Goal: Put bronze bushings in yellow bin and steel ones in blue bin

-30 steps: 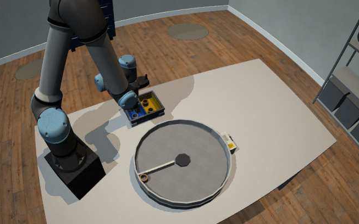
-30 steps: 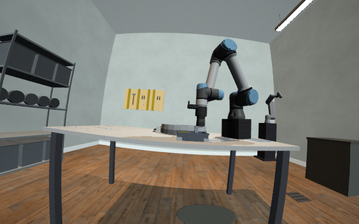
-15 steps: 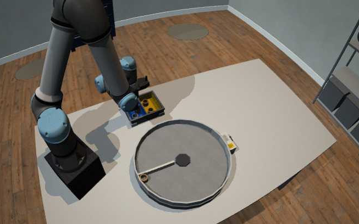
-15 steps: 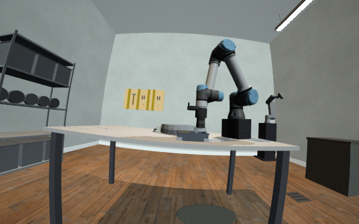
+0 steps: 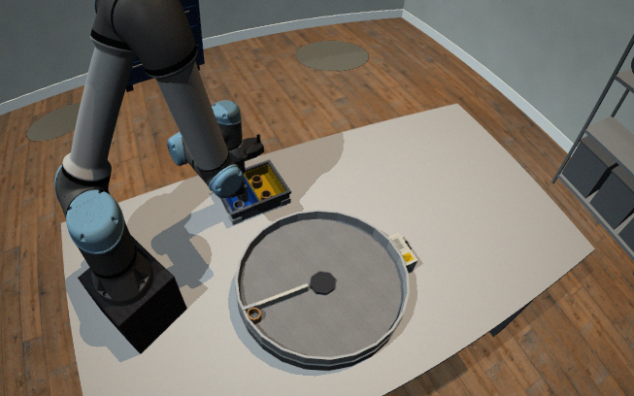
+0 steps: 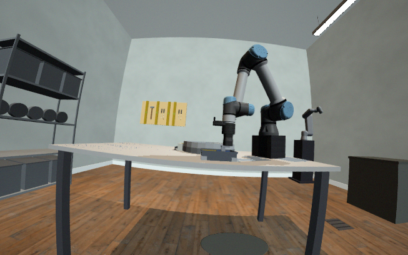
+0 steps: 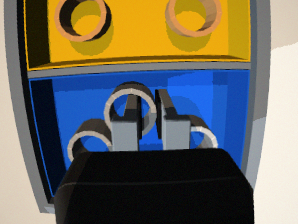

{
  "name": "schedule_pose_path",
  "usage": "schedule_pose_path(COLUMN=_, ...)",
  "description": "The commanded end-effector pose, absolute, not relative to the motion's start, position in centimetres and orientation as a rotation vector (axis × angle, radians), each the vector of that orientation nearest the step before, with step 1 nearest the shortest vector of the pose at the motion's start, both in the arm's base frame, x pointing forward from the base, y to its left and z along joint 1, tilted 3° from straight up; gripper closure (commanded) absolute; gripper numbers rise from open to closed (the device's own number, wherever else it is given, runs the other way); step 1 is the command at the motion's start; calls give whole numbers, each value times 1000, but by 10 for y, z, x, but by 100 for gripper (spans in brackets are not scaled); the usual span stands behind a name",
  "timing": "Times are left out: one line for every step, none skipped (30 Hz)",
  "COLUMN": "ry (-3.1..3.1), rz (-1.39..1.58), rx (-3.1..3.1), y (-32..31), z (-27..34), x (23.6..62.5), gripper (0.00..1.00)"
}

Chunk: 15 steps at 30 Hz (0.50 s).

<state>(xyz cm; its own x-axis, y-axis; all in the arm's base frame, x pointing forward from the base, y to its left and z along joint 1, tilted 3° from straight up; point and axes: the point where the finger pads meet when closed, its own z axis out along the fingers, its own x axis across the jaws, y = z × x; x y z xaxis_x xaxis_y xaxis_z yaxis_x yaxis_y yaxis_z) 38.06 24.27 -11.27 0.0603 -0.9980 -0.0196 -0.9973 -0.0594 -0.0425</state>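
My gripper (image 7: 148, 104) is shut on the wall of a steel bushing (image 7: 131, 91), one finger inside its ring, over the blue bin (image 7: 190, 90). Two other steel bushings lie in that bin, one at the left (image 7: 90, 134) and one at the right (image 7: 214, 137), partly hidden by the gripper. The yellow bin (image 5: 275, 181) (image 7: 140, 30) holds two bronze bushings (image 5: 256, 181) (image 7: 192, 34), standing apart. A bronze bushing (image 5: 253, 312) is on the turntable (image 5: 349, 255) at its left edge, beside the pale bar. How far the held bushing is above the bin floor is unclear.
The turntable has a raised rim, a dark hub (image 5: 322, 282) and a pale bar (image 5: 280, 296) from hub to rim. A small box with a yellow label (image 5: 401, 249) sits against its right side. A grey divider (image 7: 150, 68) separates the bins.
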Motion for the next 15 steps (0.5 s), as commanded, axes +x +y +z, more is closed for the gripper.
schedule_pose_path(ry=2123, rz=-24, rx=-2254, y=243, z=-112, x=381, gripper=100)
schedule_pose_path(ry=2123, rz=-24, rx=-2254, y=243, z=-112, x=381, gripper=58)
schedule_pose_path(ry=2123, rz=-24, rx=-2254, y=243, z=-112, x=381, gripper=58)
schedule_pose_path(ry=2123, rz=-24, rx=-2254, y=243, z=-112, x=381, gripper=58)
schedule_pose_path(ry=2123, rz=-24, rx=-2254, y=243, z=-112, x=381, gripper=58)
schedule_pose_path(ry=2123, rz=-24, rx=-2254, y=243, z=-112, x=381, gripper=58)
schedule_pose_path(ry=2123, rz=-24, rx=-2254, y=243, z=-112, x=381, gripper=58)
schedule_pose_path(ry=2123, rz=-24, rx=-2254, y=243, z=-112, x=381, gripper=58)
schedule_pose_path(ry=2123, rz=-24, rx=-2254, y=243, z=-112, x=381, gripper=58)
schedule_pose_path(ry=2123, rz=-24, rx=-2254, y=243, z=-112, x=381, gripper=58)
schedule_pose_path(ry=2123, rz=-24, rx=-2254, y=243, z=-112, x=381, gripper=58)
schedule_pose_path(ry=2123, rz=-24, rx=-2254, y=243, z=-112, x=381, gripper=58)
schedule_pose_path(ry=2123, rz=-24, rx=-2254, y=243, z=-112, x=381, gripper=58)
schedule_pose_path(ry=2123, rz=-24, rx=-2254, y=243, z=-112, x=381, gripper=58)
schedule_pose_path(ry=2123, rz=-24, rx=-2254, y=243, z=-112, x=381, gripper=58)
